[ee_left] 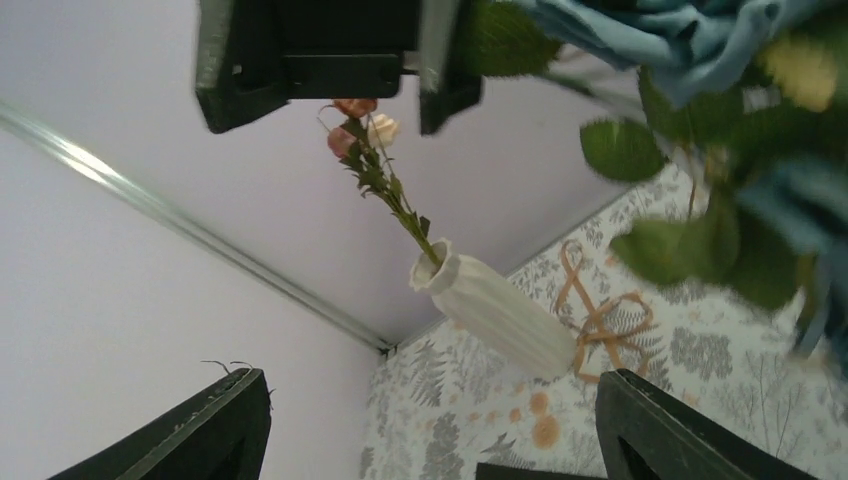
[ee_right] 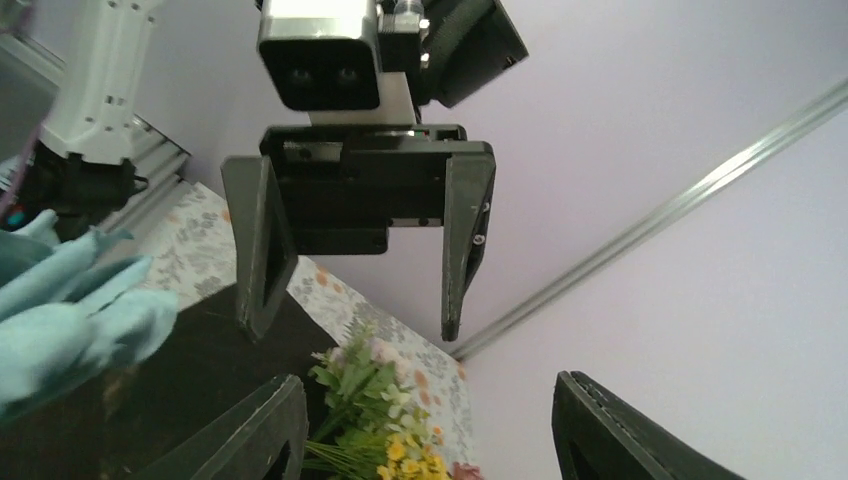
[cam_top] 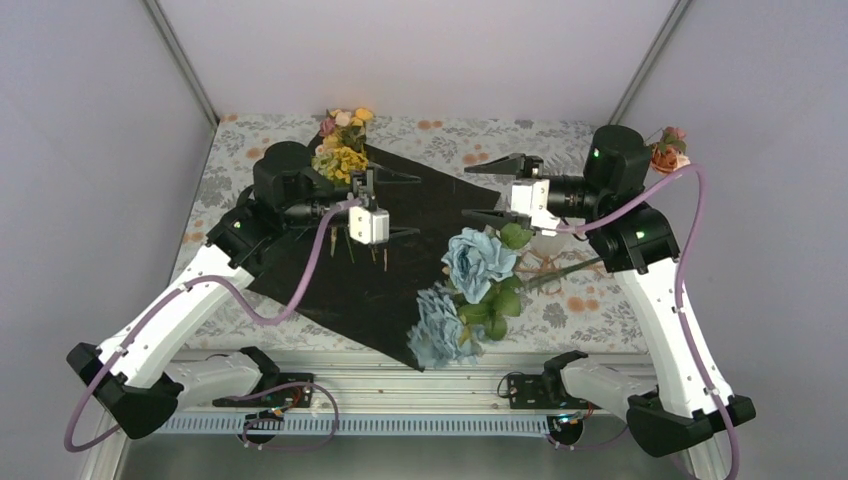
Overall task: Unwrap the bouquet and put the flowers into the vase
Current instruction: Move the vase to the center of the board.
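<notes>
The black sheet (cam_top: 400,290) lies spread flat over the floral tablecloth. Two blue flowers (cam_top: 478,262) are in the air above its right edge, and a yellow and pink bunch (cam_top: 342,160) lies at its far corner. The white ribbed vase (ee_left: 495,310) stands on the cloth with one stem of small pink and orange blooms (ee_left: 365,150) in it. In the top view the right arm hides most of the vase. My left gripper (cam_top: 412,205) hovers over the sheet, open and empty. My right gripper (cam_top: 470,193) faces it from the right, also open and empty.
A tan raffia ribbon (ee_left: 600,320) lies on the tablecloth beside the vase's foot. The enclosure's walls and metal corner posts close in the far side of the table (cam_top: 560,135). The two grippers' fingertips point at each other a short gap apart.
</notes>
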